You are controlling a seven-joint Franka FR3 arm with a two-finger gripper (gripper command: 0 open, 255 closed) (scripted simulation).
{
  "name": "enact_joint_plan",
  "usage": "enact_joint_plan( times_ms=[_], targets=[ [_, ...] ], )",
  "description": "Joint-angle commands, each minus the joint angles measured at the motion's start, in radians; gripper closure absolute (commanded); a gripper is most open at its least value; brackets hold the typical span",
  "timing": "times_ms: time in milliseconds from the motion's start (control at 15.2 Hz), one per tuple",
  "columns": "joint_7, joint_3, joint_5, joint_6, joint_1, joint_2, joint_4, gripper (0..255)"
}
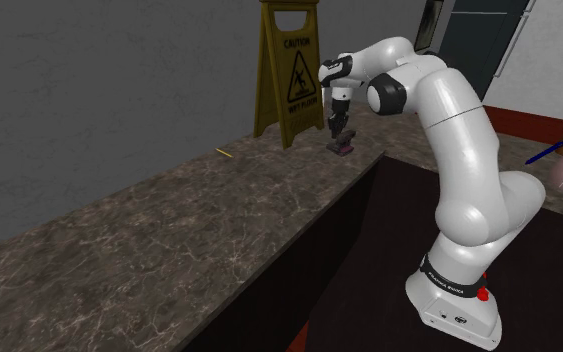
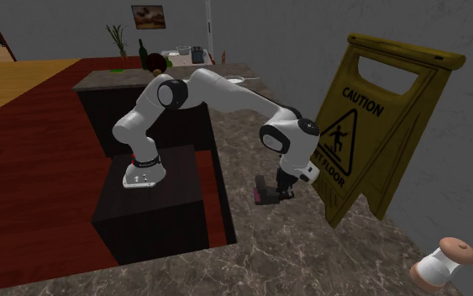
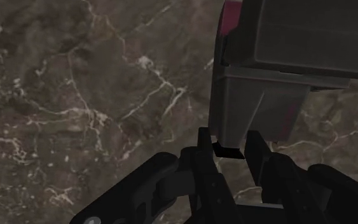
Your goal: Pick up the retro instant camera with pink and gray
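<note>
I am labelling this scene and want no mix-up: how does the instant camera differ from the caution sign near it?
Colour: the instant camera is dark grey with pink, the caution sign is yellow. Size: the camera is far smaller than the sign. Pose: the camera lies low, the sign stands upright. State: the tool clasps the camera, the sign is not held. Both are on the dark veined counter.

Yellow caution sign (image 1: pixel 291 75) upright on dark marbled bench (image 1: pixel 169 250). White spool (image 2: pixel 442 262) with brown cap lying near sign. Thin yellow stick (image 1: pixel 225 153) on bench.
</note>
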Motion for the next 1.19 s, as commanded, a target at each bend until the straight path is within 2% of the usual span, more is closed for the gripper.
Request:
enact_joint_plan(
  times_ms=[0, 132, 1122],
  targets=[
    [0.0, 0.0, 0.0, 0.0, 0.0, 0.0, 0.0, 255],
    [0.0, 0.0, 0.0, 0.0, 0.0, 0.0, -0.001, 255],
    [0.029, -0.009, -0.017, -0.176, -0.023, -0.032, 0.152, 255]
  ],
)
